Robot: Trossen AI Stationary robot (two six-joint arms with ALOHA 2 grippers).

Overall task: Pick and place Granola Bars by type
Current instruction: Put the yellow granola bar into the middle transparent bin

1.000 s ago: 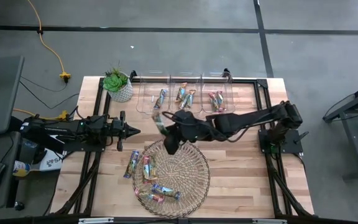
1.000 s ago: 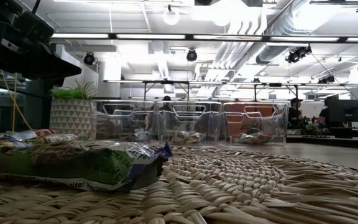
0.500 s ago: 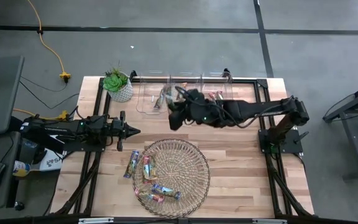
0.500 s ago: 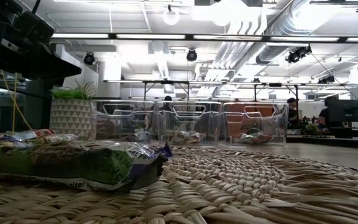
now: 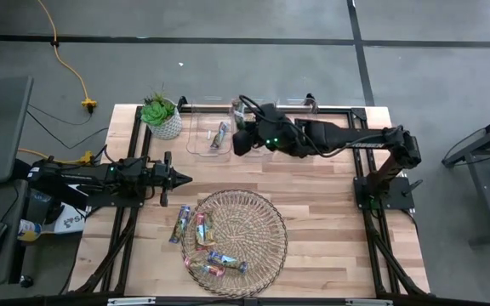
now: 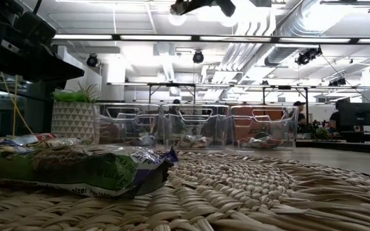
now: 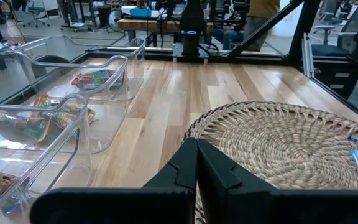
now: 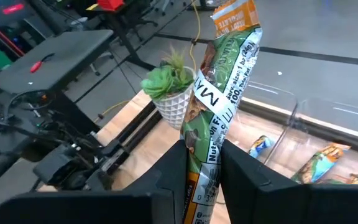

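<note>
My right gripper [image 5: 240, 136] hangs over the clear bins [image 5: 209, 138] at the table's far edge, shut on a green and orange granola bar [image 8: 219, 93]. It also shows at the top of the low view [image 6: 198, 6]. The left bin holds a blue bar [image 5: 220, 134]. Several more bars lie on the round wicker mat [image 5: 235, 231], among them a pink one [image 5: 201, 229]. One bar [image 5: 180, 223] lies on the table at the mat's left. My left gripper [image 5: 184, 178] waits shut at the table's left, above the wood. My right gripper pinches the green and orange bar between its two fingers [image 8: 174, 171], at the bar's lower part [image 8: 202, 163]. The bar is lifted clear. It stands out past the fingertips, its orange end [image 8: 235, 15] farthest from them.
A potted plant [image 5: 161, 116] stands at the far left corner beside the bins. The middle bin [image 7: 61, 112] and the right bin [image 7: 98, 78] hold bars too. Bare wood lies between the mat and the bins and to the mat's right.
My right gripper has carried the green and orange bar from the mat's far edge toward the table's far edge and upward, until it hangs over the bins. Its end now shows at the top of the low view.
</note>
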